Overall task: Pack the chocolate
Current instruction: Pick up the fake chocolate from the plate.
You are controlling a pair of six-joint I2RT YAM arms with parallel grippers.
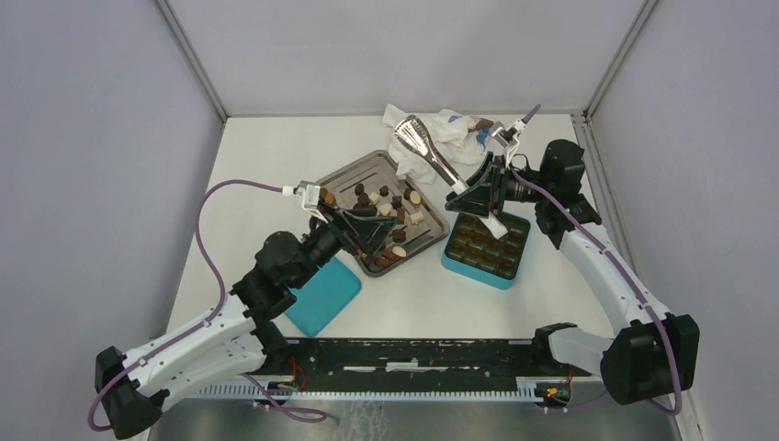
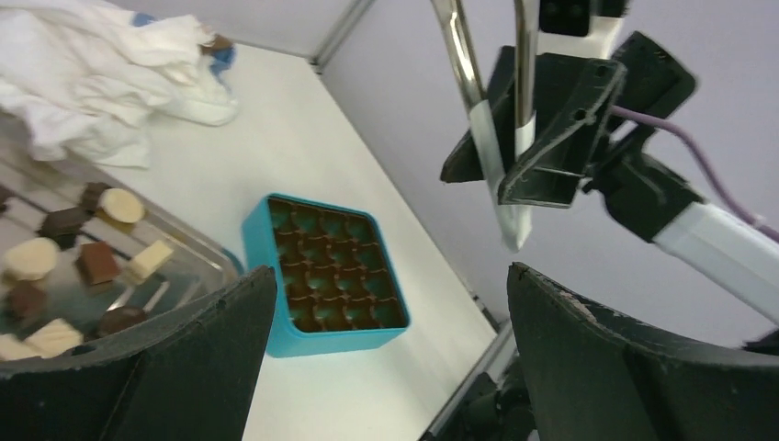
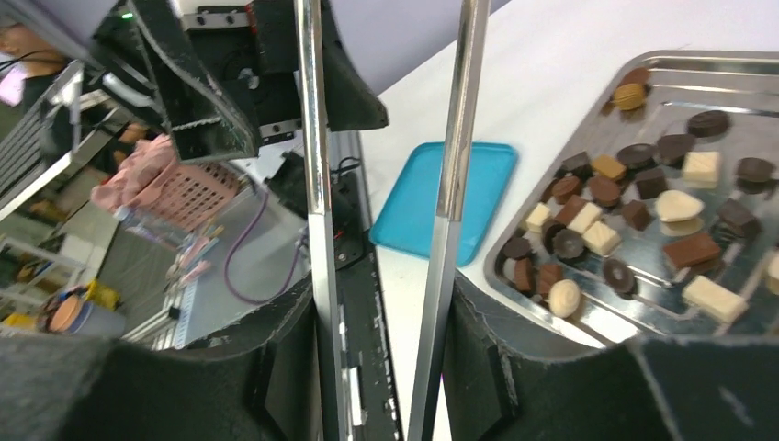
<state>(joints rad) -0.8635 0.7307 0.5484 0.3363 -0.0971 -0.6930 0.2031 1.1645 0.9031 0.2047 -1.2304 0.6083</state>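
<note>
Several pieces of chocolate (image 1: 386, 207), dark, light brown and cream, lie in the steel tray (image 1: 354, 175). My right gripper (image 1: 473, 188) is shut on metal tongs (image 1: 432, 152), whose two arms (image 3: 312, 184) pass between its fingers (image 3: 381, 340). The tongs' white-taped ends (image 2: 510, 216) hang above the teal box (image 1: 459, 262) with nothing between them. The box's brown compartments (image 2: 326, 276) look empty. My left gripper (image 1: 386, 234) hovers open over the tray's near side, with nothing between its wide-apart fingers (image 2: 390, 358). The chocolate (image 3: 634, 202) also shows in the right wrist view, and more chocolate (image 2: 69, 266) in the left wrist view.
A teal lid (image 1: 321, 294) lies flat on the table left of the box, near the left arm. A crumpled white cloth (image 1: 432, 133) with blue marks sits behind the tray, under the tongs' far end. Grey walls close in the table on three sides.
</note>
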